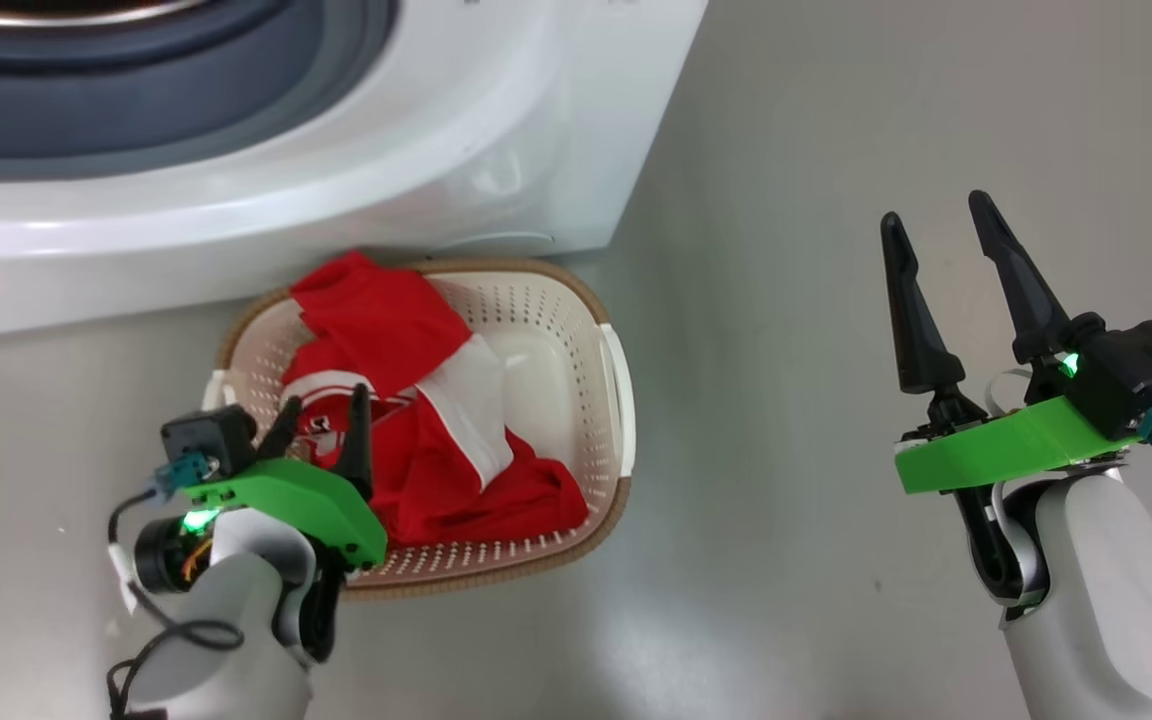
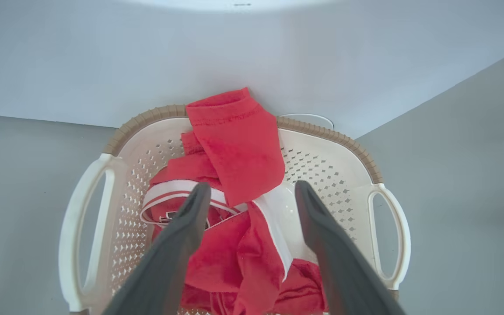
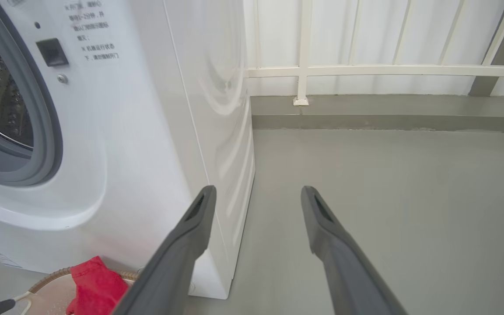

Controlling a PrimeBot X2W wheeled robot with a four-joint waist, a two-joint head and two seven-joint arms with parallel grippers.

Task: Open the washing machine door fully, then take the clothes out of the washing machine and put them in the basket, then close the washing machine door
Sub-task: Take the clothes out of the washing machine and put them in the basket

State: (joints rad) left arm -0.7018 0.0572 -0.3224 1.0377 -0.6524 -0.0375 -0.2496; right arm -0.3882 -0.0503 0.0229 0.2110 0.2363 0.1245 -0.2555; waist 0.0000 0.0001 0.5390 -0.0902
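Note:
The red clothes (image 1: 426, 420) (image 2: 234, 175) with white bands lie in the cream basket (image 1: 576, 330) (image 2: 344, 175), which stands on the floor against the white washing machine (image 1: 356, 170) (image 3: 125, 144). One red end drapes over the basket's far rim. My left gripper (image 1: 324, 405) (image 2: 252, 190) hangs open just above the clothes at the basket's near-left side, with nothing between its fingers. Off to the right, my right gripper (image 1: 936, 215) (image 3: 256, 192) is open and empty over bare floor. The grey-gasketed opening (image 1: 136, 90) (image 3: 11, 109) shows; the washing machine door is out of view.
Grey floor (image 1: 786, 400) stretches to the right of the machine and basket. In the right wrist view a white railing (image 3: 365, 70) and a low grey kerb (image 3: 387, 111) run behind the machine's right side.

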